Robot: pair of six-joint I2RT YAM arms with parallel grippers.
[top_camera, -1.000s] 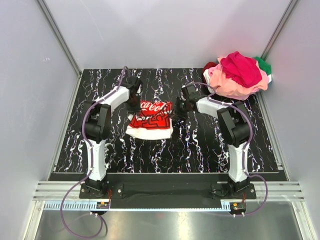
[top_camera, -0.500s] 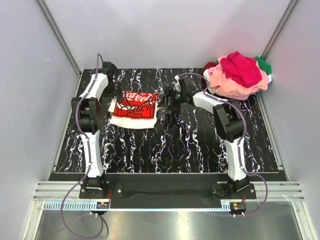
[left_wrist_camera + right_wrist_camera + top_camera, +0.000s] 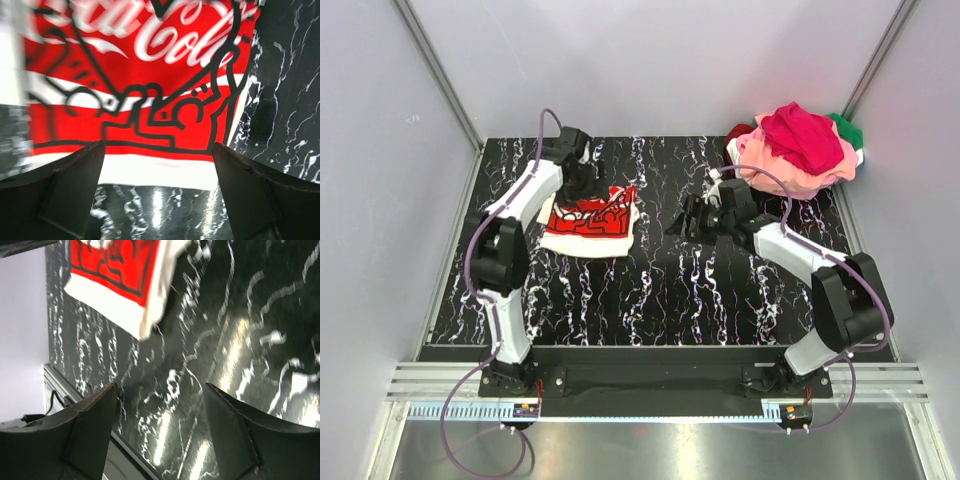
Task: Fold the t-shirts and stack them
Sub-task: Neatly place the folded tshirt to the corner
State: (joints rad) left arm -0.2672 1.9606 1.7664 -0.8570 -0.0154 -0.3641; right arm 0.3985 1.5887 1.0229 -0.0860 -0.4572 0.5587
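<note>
White t-shirt (image 3: 588, 222) with red logo is laid folded on the table's (image 3: 700, 290) left part, shifted from centre. Left gripper (image 3: 592, 190) and right gripper (image 3: 678, 222) are now released, jaws apart, the right withdrawn rightward.

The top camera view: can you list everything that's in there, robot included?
white t-shirt: one, white with a large red print, folded flat on the far left part of the table
heap of t-shirts: one, pink, magenta, dark red and green, at the far right corner; the number of shirts in it cannot be told
table: one, black with white marbling, under everything
walls: pale grey panels around the table
left arm: one, white and black, reaching to the white t-shirt
right arm: one, white and black, reaching toward the middle
left gripper: one, dark, open, over the white t-shirt
right gripper: one, dark, open, over bare table
</note>
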